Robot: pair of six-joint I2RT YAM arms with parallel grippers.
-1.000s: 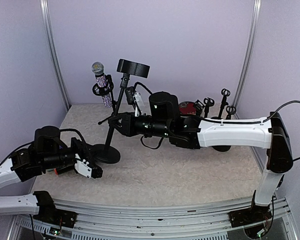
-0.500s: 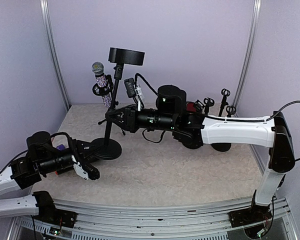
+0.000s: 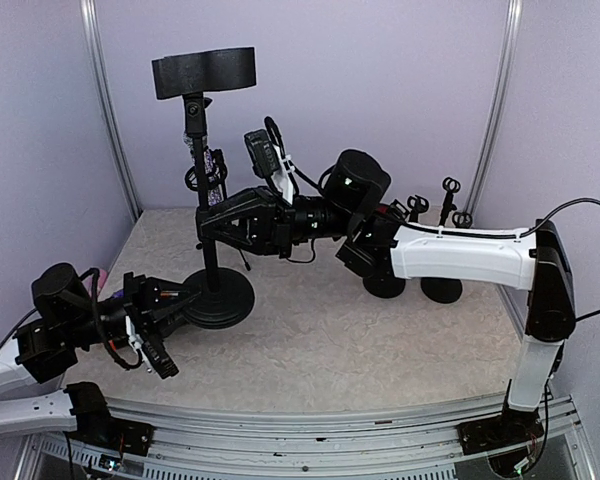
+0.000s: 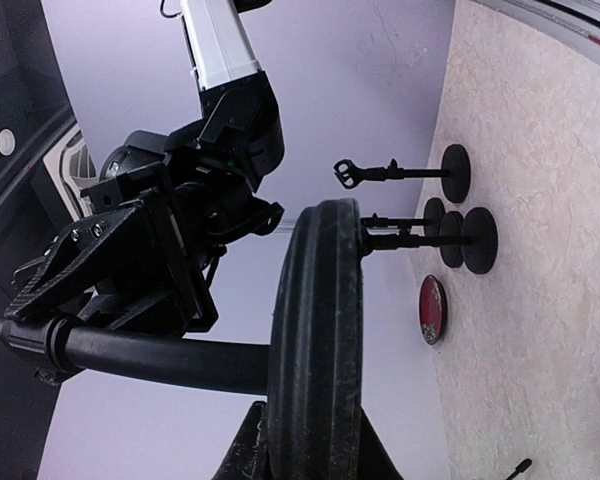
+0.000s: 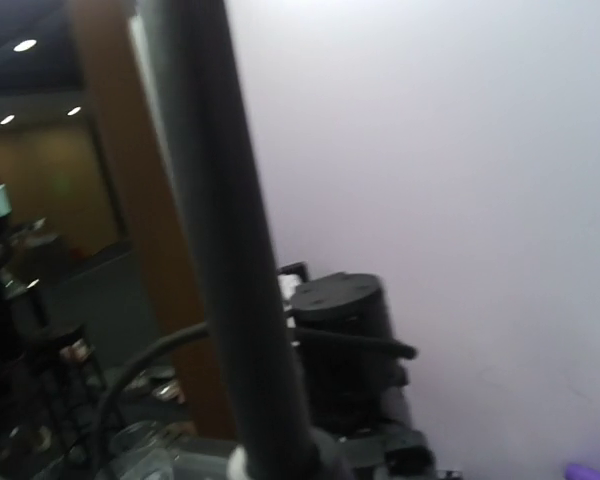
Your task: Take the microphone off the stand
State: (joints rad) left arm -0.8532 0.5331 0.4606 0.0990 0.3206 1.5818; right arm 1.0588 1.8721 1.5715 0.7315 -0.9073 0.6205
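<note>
Left end effector is clamping shut on the rim of the round base of the stand. The left wrist view is showing that base edge-on, with a dark finger on each side at the bottom border, both cut off by the frame. From above, the fingertips themselves are hard to pick out against the black base. The pole is held upright above the pale surface, carrying a flat black plate at its top.

Just behind the pole, the microphone is sitting in a ring clip at the back left. Only a sliver of its glittery body is showing; its head is hiding behind the pole, and I cannot tell what the clip is fixed to.

Right end effector is closing around the pole at mid-height, a finger on each side. Its own camera is giving little more than a blurred grey bar.

Farther right, small black stands are poking up behind the right arm, which is covering their middles. A red disc is appearing near them in the left wrist view only.
</note>
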